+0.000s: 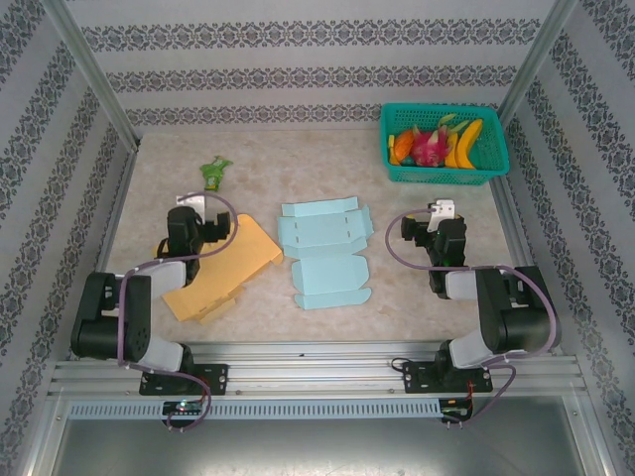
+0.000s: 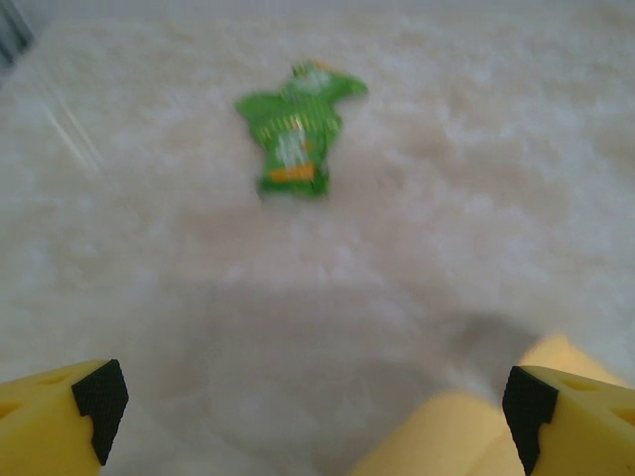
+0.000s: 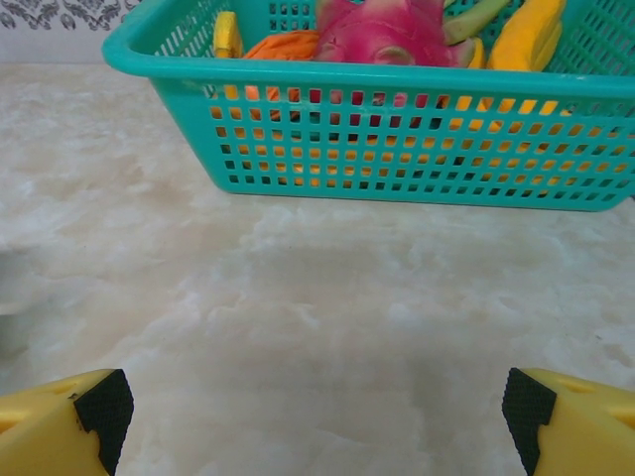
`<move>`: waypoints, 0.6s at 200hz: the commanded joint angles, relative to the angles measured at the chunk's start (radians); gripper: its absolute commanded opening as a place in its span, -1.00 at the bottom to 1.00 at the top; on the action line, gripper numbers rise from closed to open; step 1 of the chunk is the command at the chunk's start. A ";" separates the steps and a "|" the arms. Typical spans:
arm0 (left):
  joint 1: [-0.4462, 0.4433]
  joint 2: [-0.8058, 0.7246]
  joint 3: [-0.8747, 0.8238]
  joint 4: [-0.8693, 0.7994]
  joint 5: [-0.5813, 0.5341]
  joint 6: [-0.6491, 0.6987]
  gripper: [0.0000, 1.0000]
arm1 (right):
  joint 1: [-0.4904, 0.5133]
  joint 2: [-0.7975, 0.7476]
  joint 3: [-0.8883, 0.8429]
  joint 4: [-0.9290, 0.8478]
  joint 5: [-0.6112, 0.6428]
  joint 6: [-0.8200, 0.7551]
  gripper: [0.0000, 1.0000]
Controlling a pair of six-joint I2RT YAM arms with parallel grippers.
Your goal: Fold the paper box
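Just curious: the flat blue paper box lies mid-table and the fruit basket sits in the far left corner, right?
No: the fruit basket sits in the far right corner, per the top external view. The flat blue paper box does lie mid-table.

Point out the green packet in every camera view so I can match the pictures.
Top external: green packet on the far left of the table, just beyond the left tool.
Left wrist: green packet upper middle, ahead of the open tool.
Right wrist: faces the basket instead.
Shared landmark: yellow cardboard, beside the left tool from above; bottom right in the left wrist view.
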 commanded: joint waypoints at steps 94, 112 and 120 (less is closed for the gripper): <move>-0.062 -0.186 0.082 -0.252 0.057 -0.326 1.00 | 0.197 -0.461 0.069 -0.331 0.233 0.112 0.95; -0.157 -0.197 0.131 -0.329 0.018 -0.305 1.00 | 0.204 -0.469 0.113 -0.418 0.214 0.129 0.95; -0.202 -0.190 0.166 -0.375 -0.010 -0.296 1.00 | 0.206 -0.470 0.141 -0.468 0.201 0.137 0.95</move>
